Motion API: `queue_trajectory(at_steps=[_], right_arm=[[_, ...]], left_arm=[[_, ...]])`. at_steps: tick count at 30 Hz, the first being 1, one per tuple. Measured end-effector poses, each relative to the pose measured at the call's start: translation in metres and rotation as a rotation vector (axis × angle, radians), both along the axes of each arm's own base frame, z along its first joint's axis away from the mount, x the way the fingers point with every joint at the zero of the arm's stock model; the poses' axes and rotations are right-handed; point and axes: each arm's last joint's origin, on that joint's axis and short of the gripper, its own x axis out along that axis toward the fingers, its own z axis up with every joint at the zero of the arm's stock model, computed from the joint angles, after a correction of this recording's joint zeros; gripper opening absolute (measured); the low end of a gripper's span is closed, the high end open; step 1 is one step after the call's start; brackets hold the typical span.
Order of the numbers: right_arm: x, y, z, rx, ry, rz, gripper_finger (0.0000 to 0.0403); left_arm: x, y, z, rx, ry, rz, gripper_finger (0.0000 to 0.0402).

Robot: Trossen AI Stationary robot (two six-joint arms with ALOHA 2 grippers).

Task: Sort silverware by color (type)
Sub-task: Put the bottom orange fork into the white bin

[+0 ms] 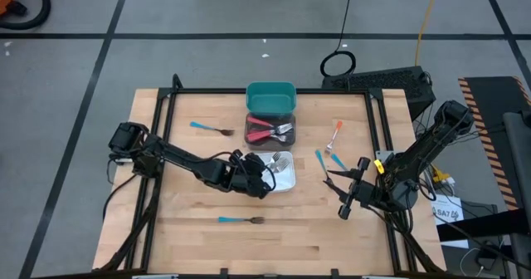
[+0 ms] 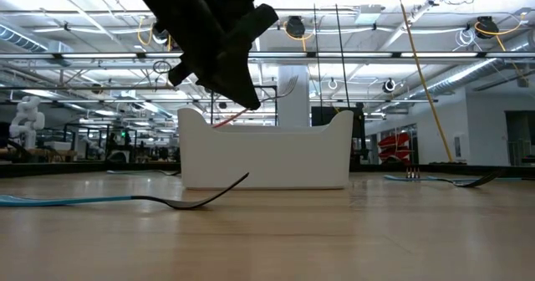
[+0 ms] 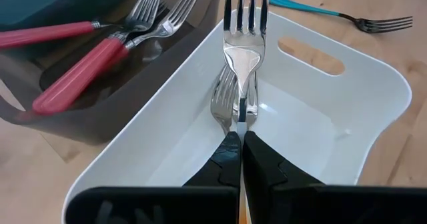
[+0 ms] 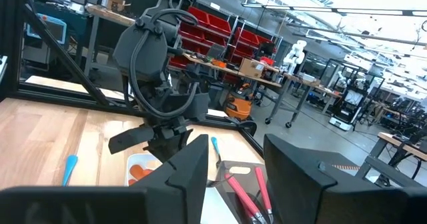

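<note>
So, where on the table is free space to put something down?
Free: the front strip below the blue fork, and the left area between the upper blue fork and the table edge. Crowded: the centre bins, where the left hand holds a fork over the white bin.

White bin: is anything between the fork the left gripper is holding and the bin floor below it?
Yes, other forks. The left gripper is shut on a fork held over the white bin; two forks already lie inside, beneath the held one.
</note>
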Motion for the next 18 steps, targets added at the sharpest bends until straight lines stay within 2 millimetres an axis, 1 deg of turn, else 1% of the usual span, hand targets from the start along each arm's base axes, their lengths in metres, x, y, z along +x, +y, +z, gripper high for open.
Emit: queue_trajectory(at_steps=[14,18], right_arm=[[0.0,0.0,0.0,-0.001,0.0,0.0,0.0141],[0.0,0.0,0.0,-0.001,0.0,0.0,0.0141]], left_arm=[[-0.0014,-0.0027,-0.0008,0.003,0.011,-0.009,0.0002],[-0.0018,-0.0026,-0.0011,0.009,0.019,-0.013,0.0022]])
